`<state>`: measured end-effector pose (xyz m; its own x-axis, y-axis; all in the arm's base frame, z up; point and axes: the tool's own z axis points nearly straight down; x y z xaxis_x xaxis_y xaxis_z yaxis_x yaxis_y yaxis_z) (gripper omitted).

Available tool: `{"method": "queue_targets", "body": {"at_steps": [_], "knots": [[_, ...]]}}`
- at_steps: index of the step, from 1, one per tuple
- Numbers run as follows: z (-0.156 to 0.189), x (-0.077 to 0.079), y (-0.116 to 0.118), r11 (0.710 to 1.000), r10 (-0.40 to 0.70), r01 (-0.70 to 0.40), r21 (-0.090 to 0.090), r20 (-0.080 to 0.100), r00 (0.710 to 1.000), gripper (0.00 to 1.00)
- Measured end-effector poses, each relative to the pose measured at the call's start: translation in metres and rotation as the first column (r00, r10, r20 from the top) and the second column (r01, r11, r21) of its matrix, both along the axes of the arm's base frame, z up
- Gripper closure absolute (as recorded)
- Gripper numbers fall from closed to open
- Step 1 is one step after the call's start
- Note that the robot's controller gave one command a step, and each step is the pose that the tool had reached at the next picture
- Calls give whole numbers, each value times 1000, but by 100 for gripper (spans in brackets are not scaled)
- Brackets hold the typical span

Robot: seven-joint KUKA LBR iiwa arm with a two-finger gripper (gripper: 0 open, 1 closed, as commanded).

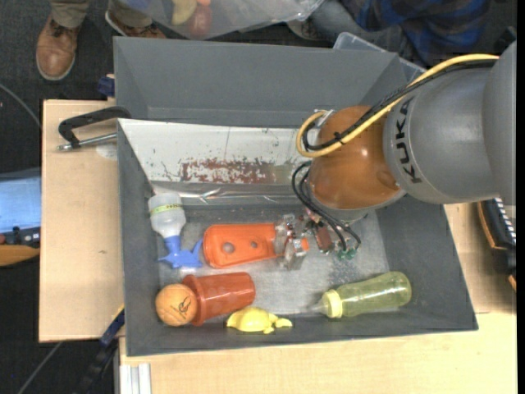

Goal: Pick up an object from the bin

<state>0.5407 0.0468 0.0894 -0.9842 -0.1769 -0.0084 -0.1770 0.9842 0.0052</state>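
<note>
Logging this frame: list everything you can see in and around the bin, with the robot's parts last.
bin: one, grey metal, centre of view
flat block: one, orange with holes, middle of the floor
small bottle: one, whitish, left side
blue piece: one, blue, just below the small bottle
cylinder: one, red, on its side, front left
ball: one, orange with a dark mark, at the cylinder's left end
yellow thing: one, by the front wall
long bottle: one, yellow-green, lying front right
shoes: two, brown, outside the bin, top left
arm: grey, from the right
gripper: at the flat block's right end
</note>
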Motion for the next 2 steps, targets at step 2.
{"method": "queue_targets", "body": {"at_steps": [2], "knots": [[79,6,14,1000,-19,19,3,11,1000,100]]}}
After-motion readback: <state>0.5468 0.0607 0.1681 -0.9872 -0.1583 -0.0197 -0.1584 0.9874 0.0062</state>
